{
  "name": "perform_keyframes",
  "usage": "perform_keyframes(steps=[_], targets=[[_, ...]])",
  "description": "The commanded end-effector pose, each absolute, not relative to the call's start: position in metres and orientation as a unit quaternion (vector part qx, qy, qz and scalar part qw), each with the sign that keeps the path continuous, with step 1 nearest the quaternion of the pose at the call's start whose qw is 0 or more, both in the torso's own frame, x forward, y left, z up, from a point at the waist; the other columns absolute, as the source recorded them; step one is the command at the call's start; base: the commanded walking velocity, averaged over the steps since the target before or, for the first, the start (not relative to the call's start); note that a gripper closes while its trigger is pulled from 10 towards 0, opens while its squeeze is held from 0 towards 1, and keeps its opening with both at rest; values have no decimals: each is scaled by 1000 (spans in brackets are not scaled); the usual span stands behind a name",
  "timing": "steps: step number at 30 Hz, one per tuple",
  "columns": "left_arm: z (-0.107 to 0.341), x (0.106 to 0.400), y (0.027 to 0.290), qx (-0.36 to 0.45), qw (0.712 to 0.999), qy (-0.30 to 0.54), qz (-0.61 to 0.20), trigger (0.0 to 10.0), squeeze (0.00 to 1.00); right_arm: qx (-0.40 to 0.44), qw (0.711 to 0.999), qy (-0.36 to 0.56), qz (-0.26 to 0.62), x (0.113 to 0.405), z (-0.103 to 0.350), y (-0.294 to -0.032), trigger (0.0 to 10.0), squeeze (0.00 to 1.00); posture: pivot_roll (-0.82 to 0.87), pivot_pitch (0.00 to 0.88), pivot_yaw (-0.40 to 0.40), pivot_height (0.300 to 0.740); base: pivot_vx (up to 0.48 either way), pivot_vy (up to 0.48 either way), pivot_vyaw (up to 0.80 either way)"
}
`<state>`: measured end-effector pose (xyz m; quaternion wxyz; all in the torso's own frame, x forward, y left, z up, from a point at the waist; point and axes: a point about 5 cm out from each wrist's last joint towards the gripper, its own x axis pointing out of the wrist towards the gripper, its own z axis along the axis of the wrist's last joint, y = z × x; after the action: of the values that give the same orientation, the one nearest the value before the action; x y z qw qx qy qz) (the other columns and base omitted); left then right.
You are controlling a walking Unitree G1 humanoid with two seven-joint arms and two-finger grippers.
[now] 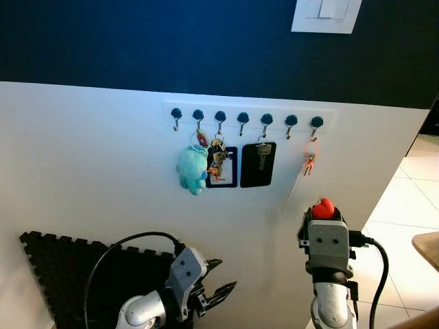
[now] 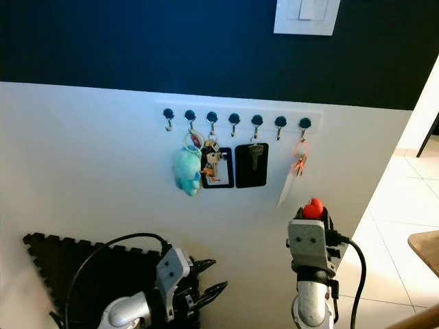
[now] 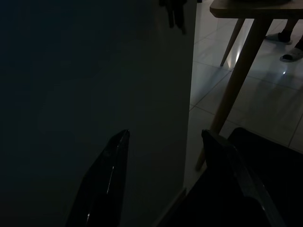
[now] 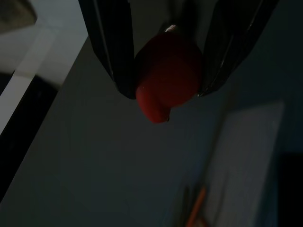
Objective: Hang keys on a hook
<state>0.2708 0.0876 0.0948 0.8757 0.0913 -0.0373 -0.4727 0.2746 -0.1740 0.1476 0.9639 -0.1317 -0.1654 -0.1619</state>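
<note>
A white rack of several dark hooks (image 1: 243,118) is fixed to the white wall. A teal plush keyring (image 1: 193,168) hangs on the second hook and a bunch of keys with a black tag (image 1: 219,164) on the third. A key on a black card (image 1: 259,163) hangs on the fifth, an orange clip (image 1: 309,159) on the last. My right gripper (image 4: 165,92) is raised below the last hook, shut on a red heart-shaped key fob (image 1: 323,208). The keys themselves are hidden behind my wrist. My left gripper (image 1: 218,284) is low, open and holding nothing.
A black foam mat (image 1: 62,267) leans at the lower left. A light switch (image 1: 326,14) sits on the dark upper wall. The wall ends at the right, where tiled floor (image 1: 411,205) and a wooden table (image 1: 429,247) begin. A person's slippered feet (image 3: 286,35) stand beyond the table.
</note>
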Motion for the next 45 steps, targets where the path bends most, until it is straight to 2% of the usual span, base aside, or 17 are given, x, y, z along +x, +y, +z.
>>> perform_keyframes(steps=[1, 6, 9, 11, 19, 25, 28, 29, 31, 40, 42, 43, 45], targets=[[91, 270, 83, 91, 873, -31, -477, 10000, 0, -123, 967, -146, -168, 273, 141, -178, 10000, 0, 59, 77, -12, 740, 0, 0, 0], [90, 269, 84, 93, 874, -28, -477, 10000, 0, -107, 977, -113, -142, 274, 131, -174, 10000, 0, 52, 71, -9, 740, 0, 0, 0], [90, 268, 84, 94, 873, -28, -478, 10000, 0, -87, 987, -64, -116, 275, 116, -169, 10000, 0, 50, 68, -8, 740, 0, 0, 0], [87, 267, 86, 96, 872, -23, -479, 10000, 0, -63, 995, 8, -76, 275, 93, -162, 10000, 0, 48, 62, -6, 740, 0, 0, 0], [80, 263, 97, 99, 873, 0, -477, 10000, 0, -2, 991, 132, 7, 279, 55, -150, 10000, 0, 58, 56, -16, 740, 0, 0, 0], [79, 262, 98, 101, 871, 9, -481, 10000, 0, 9, 985, 167, 41, 285, 48, -148, 10000, 0, 65, 56, -20, 740, 0, 0, 0], [77, 264, 98, 113, 872, 15, -476, 10000, 0, 48, 982, 175, 48, 292, 51, -146, 10000, 0, 65, 55, -23, 740, 0, 0, 0], [75, 266, 98, 132, 876, 15, -464, 10000, 0, 120, 974, 180, 64, 300, 59, -136, 10000, 0, 62, 55, -18, 740, 0, 0, 0], [73, 267, 99, 142, 877, 20, -458, 10000, 0, 160, 968, 179, 79, 305, 65, -129, 10000, 0, 62, 55, -18, 740, 0, 0, 0], [70, 266, 96, 154, 872, 24, -464, 10000, 0, 210, 958, 170, 98, 316, 85, -112, 10000, 0, 57, 53, -21, 740, 0, 0, 0], [69, 267, 94, 159, 872, 25, -462, 10000, 0, 267, 944, 174, 84, 318, 89, -105, 10000, 0, 55, 54, -20, 740, 0, 0, 0], [69, 267, 94, 159, 872, 25, -462, 10000, 0, 267, 944, 174, 84, 318, 89, -105, 10000, 0, 55, 54, -20, 740, 0, 0, 0], [67, 269, 93, 169, 877, 29, -450, 10000, 0, 346, 914, 198, 73, 318, 93, -96, 10000, 0, 53, 55, -17, 740, 0, 0, 0]])
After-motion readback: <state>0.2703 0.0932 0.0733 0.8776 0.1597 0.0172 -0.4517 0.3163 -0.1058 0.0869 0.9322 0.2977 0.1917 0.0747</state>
